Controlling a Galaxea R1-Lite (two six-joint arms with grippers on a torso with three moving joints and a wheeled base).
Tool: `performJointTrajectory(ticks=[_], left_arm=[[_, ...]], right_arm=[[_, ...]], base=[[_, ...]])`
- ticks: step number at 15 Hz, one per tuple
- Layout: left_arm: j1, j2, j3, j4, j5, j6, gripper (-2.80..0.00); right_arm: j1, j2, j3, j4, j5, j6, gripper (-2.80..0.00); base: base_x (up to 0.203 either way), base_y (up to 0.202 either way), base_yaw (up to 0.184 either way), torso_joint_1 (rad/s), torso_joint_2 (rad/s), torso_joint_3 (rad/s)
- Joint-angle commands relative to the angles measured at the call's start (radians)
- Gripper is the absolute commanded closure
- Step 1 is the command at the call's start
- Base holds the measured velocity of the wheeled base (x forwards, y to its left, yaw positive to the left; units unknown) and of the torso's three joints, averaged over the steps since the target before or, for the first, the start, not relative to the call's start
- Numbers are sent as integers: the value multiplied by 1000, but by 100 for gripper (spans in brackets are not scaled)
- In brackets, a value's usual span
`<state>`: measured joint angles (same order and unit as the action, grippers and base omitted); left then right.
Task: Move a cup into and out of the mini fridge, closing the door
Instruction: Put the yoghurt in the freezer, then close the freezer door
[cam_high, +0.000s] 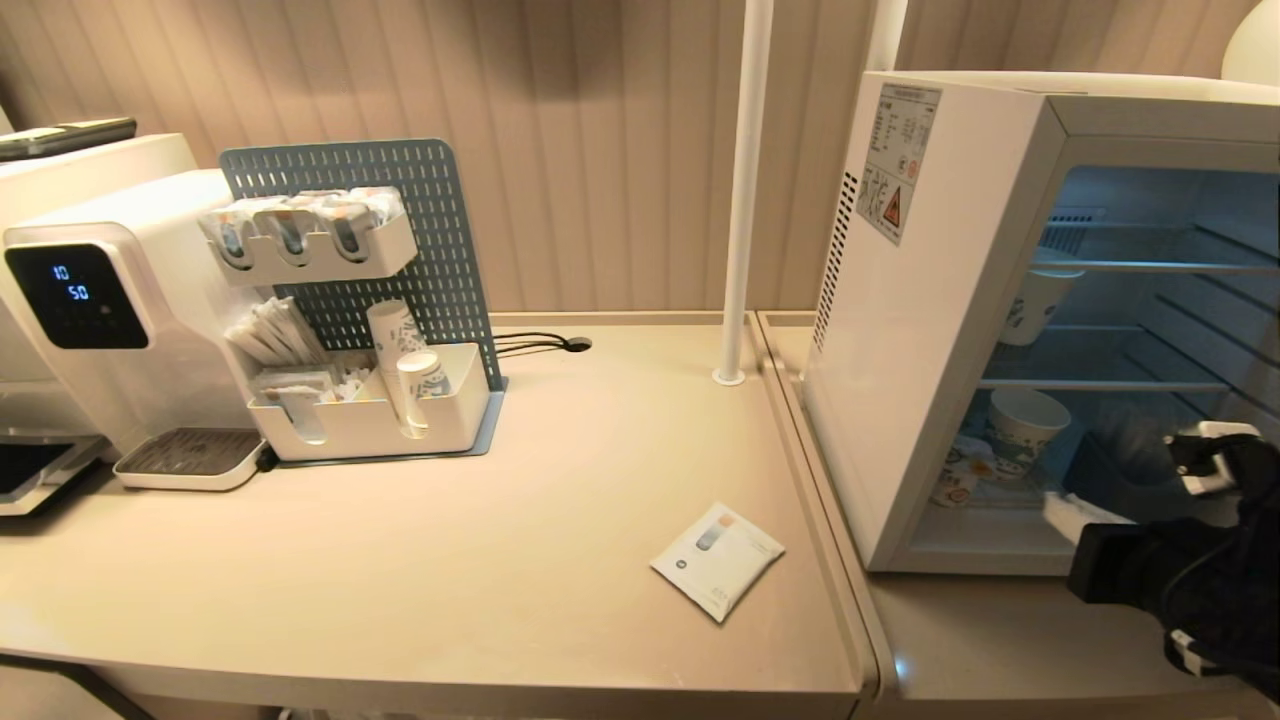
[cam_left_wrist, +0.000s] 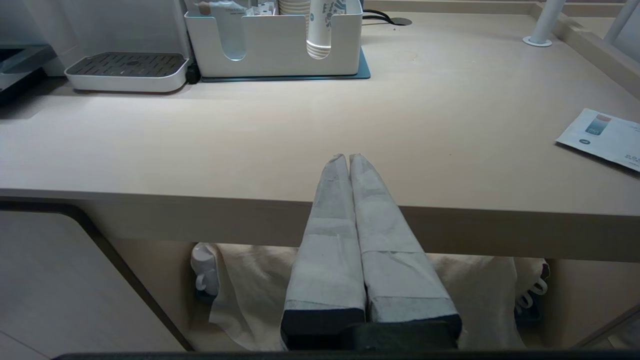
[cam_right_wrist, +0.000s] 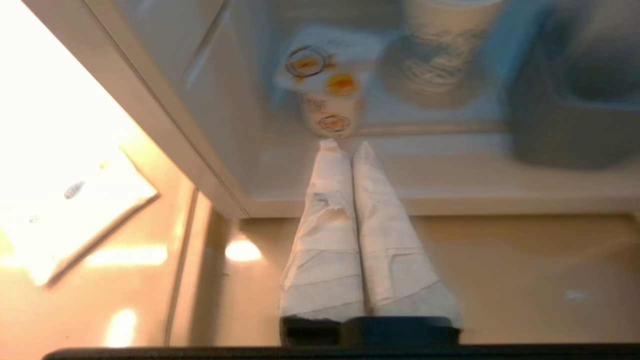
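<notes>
With my right pincer (cam_right_wrist: 345, 147) pressed shut and empty just short of the cup (cam_right_wrist: 330, 107), which sits on the bottom floor of the mini fridge (cam_high: 930, 300), I judge I must spread the fingers before reaching in, then take the cup by its sides. A paper cup (cam_right_wrist: 442, 45) stands just beside it and a dark container (cam_right_wrist: 565, 115) farther over, so I should come in straight. The fridge's left wall is near; the tabletop (cam_high: 560, 520) in front is open. My left pincer (cam_left_wrist: 348, 160) rests shut at the tabletop's edge.

Open mini fridge (cam_high: 930, 300), paper cups (cam_high: 1020, 425) inside
</notes>
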<state>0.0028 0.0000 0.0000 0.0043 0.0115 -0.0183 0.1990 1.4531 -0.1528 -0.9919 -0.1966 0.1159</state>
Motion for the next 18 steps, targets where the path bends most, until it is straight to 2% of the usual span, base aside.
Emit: performJointTrajectory(ticks=[1, 3, 5, 7, 8, 11, 12, 18], left_arm=[[0, 0, 2, 0, 1, 0, 0], [0, 0, 2, 0, 1, -2, 0], [0, 0, 2, 0, 1, 0, 0], [0, 0, 2, -1, 1, -2, 0], [0, 0, 2, -1, 1, -1, 0], [0, 0, 2, 0, 1, -2, 0], [0, 0, 2, -1, 1, -2, 0], [0, 0, 2, 0, 1, 0, 0]], right_arm=[[36, -187, 2, 79, -81, -2, 0], [97, -351, -28, 272, -223, -3, 0], [134, -497, -82, 514, -398, -2, 0], [142, -598, -120, 697, -650, -4, 0], [105, -630, -127, 731, -691, -7, 0], [-138, -740, -122, 756, -709, -60, 0], [-167, -820, -108, 760, -711, -74, 0], [-192, -1295, 26, 791, -697, -167, 0]], base=[[0, 0, 0, 0, 0, 0], [0, 0, 0, 0, 0, 0], [0, 0, 0, 0, 0, 0], [0, 0, 0, 0, 0, 0], [0, 0, 0, 0, 0, 0], [0, 0, 0, 0, 0, 0], [0, 0, 0, 0, 0, 0], [0, 0, 0, 0, 0, 0]])
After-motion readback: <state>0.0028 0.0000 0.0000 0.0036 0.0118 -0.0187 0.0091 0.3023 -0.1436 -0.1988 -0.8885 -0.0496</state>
